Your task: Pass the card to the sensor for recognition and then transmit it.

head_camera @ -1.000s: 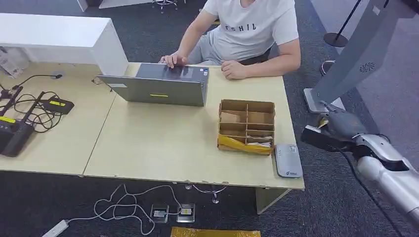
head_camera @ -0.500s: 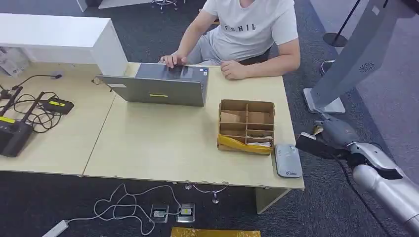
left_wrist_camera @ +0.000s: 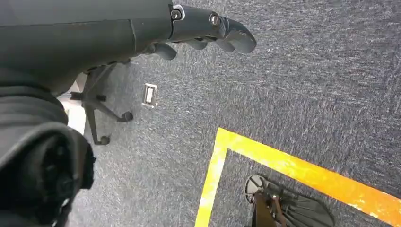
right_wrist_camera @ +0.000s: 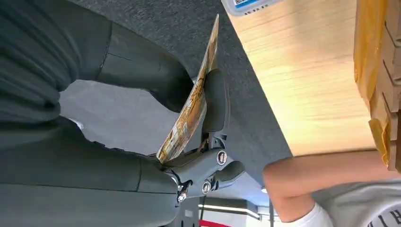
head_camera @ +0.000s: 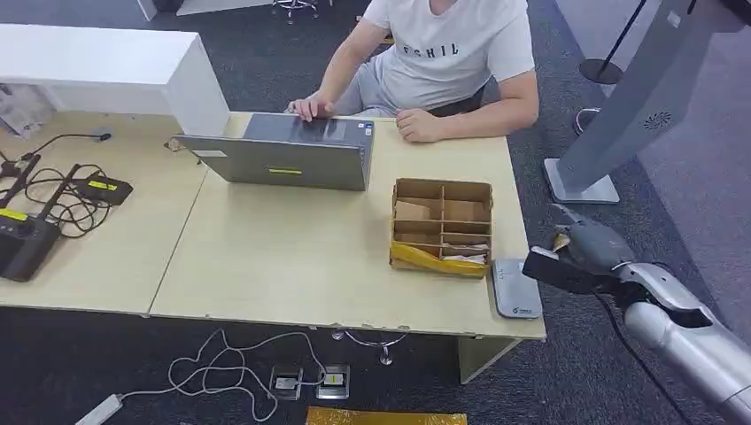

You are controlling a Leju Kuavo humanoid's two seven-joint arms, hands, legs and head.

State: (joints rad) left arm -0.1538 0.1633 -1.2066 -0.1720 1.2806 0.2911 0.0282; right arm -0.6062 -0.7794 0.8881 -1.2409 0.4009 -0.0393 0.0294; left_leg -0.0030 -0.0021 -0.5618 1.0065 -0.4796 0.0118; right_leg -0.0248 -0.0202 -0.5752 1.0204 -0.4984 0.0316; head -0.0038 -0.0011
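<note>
— What did the left hand [left_wrist_camera: 208, 28] look like?
— It hung over the carpet, fingers stretched out nearly straight, holding nothing.

— And over by the table [head_camera: 292, 257]?
— The reader [head_camera: 516, 288] lay at the table's corner, just left of the right hand [head_camera: 584, 252].

— The card [right_wrist_camera: 191, 106]?
— Pinched edge-on between that hand's thumb and fingers, beside the table edge.
</note>
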